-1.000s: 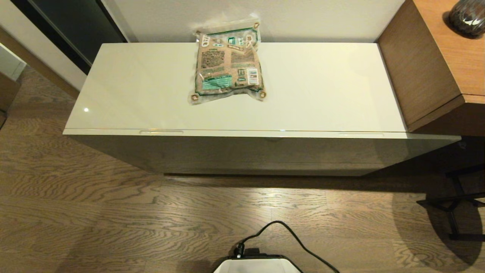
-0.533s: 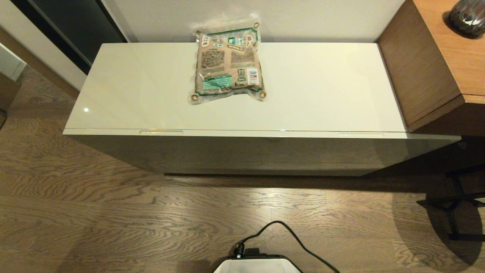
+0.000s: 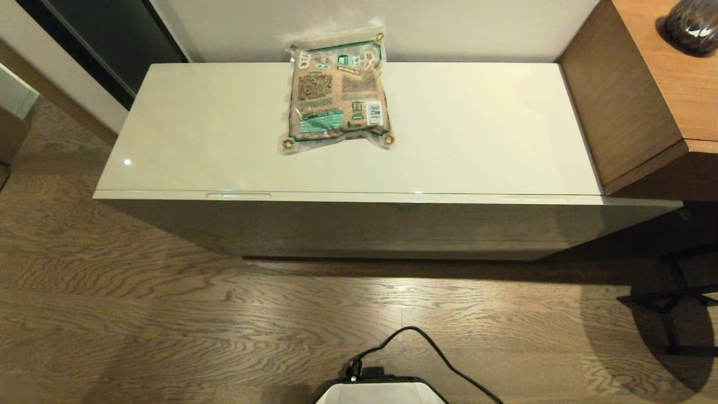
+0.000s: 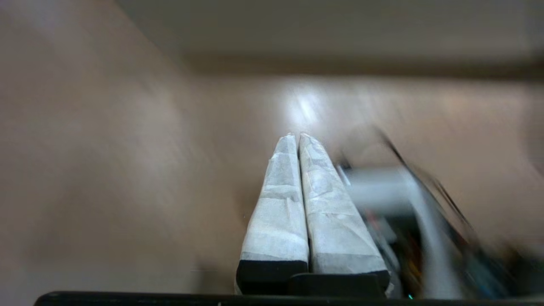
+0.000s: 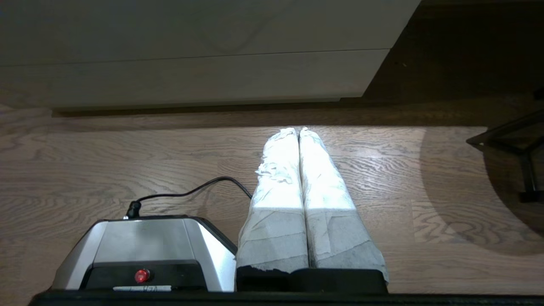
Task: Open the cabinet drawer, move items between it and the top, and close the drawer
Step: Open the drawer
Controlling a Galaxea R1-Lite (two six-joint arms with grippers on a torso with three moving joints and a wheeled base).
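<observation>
- Drawer status: the long, shallow, glossy cream-white cabinet drawer (image 3: 387,221) is fully closed, its front flush under the long rectangular glossy cream-white top (image 3: 482,129). Judged from this, the opening step is not yet done.
- Item location: the flat brown-and-green printed pouch with clear edges (image 3: 336,92) lies on the top, at the rear edge against the wall, far ahead of and above both claws. No slippers or tissue pack are visible.
- Left gripper (image 4: 296,136): white-wrapped fingers pressed together, holding nothing. It hangs low over the brown wood-grain floor (image 3: 168,314), out of the head view; its surroundings are too smeared to place it more closely.
- Right gripper (image 5: 296,128): fingers together, empty. It hangs above the floor with the cabinet front ahead of its tips and the robot's silver-grey base (image 5: 140,250) just beside it.
- Handle slots: two narrow oblong slots sit along the front rim, the left handle slot (image 3: 238,195) and the right handle slot (image 3: 533,198), well above and ahead of the claws.
- Recommended procedure: raise one arm to its nearer slot, part the fingers before contact, and hook one finger squarely into the slot.
- Pull straight back, level with the drawer's travel. A one-sided pull on so long a drawer may skew it; a slow, steady pull is advised.
</observation>
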